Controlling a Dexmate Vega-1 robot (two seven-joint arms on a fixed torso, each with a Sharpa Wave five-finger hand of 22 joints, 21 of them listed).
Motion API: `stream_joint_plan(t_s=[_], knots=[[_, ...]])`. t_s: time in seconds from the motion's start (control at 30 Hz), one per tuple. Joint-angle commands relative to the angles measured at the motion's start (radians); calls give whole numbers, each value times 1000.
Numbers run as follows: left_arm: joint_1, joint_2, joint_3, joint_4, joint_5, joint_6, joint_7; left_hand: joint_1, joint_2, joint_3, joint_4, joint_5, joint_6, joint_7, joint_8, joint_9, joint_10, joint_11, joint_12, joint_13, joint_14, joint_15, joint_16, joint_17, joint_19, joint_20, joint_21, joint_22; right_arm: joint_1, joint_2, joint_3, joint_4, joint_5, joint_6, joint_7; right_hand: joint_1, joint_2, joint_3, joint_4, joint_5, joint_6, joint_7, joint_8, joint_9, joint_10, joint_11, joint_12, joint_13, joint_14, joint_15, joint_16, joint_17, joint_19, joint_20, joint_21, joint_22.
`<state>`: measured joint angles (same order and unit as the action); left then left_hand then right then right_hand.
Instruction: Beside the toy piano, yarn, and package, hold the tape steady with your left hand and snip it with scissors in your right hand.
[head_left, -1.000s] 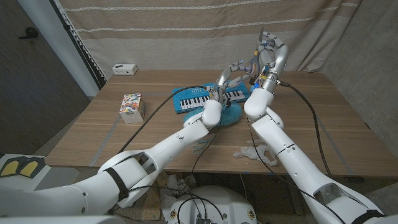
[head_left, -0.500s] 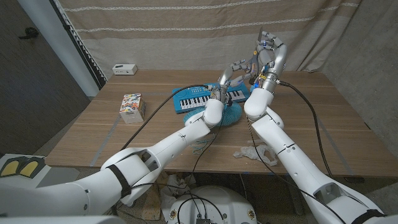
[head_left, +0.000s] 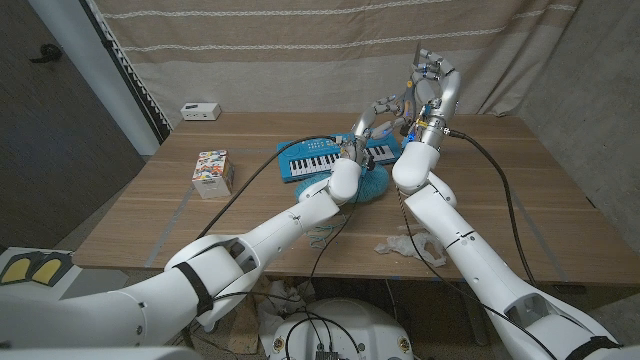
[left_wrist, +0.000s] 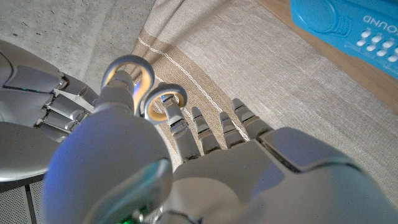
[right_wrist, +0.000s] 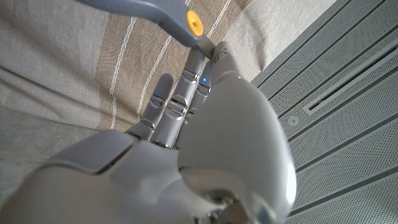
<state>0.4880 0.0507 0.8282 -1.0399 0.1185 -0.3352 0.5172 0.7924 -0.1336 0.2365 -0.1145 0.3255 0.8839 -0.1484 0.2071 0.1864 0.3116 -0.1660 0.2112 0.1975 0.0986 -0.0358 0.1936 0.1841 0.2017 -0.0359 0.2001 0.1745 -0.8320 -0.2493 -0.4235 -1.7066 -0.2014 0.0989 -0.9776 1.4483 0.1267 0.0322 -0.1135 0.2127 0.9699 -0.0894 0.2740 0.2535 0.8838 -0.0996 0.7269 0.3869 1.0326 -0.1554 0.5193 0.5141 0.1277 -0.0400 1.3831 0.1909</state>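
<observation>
- On the blue toy piano (left_wrist: 348, 22), the left wrist view shows white capital letters ending in "OUND" beside rows of small white buttons; the start of the word is cut off at the picture's edge.
- In the head view the toy piano (head_left: 318, 160), at the middle of the table, carries no print that can be read at that size.
- The small package (head_left: 212, 171), on the left side of the table, has a colourful printed front, but its lettering is too small to make out.
- The white box (head_left: 200, 111) at the far left corner of the table shows dark marks that cannot be read.
</observation>
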Motion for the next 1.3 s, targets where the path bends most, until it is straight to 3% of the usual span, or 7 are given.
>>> stream_joint_plan(t_s=[0.03,1.3], knots=[[-5,-15,-1,22,-16,-15,-8,-5,2,-2,1,8,0,0,-3,3,8,2,5,2,7,-142,0,1,6,-99,1,6,-12,-1,1,-15,-4,-1,3,41,29,5,-1,6,10,-1,3,3,5,-2,9,2,25,-85,3,0,-4,-161,8,-1],[-29,-55,0,82,-38,-51,-3,-11,32,-11,13,13,17,0,1,3,25,-1,8,2,28,-151,2,2,15,-107,4,6,-33,-11,-13,-40,-6,44,56,40,26,4,-2,7,15,0,1,1,12,-2,6,-7,37,-85,6,-7,-10,-161,26,-2]])
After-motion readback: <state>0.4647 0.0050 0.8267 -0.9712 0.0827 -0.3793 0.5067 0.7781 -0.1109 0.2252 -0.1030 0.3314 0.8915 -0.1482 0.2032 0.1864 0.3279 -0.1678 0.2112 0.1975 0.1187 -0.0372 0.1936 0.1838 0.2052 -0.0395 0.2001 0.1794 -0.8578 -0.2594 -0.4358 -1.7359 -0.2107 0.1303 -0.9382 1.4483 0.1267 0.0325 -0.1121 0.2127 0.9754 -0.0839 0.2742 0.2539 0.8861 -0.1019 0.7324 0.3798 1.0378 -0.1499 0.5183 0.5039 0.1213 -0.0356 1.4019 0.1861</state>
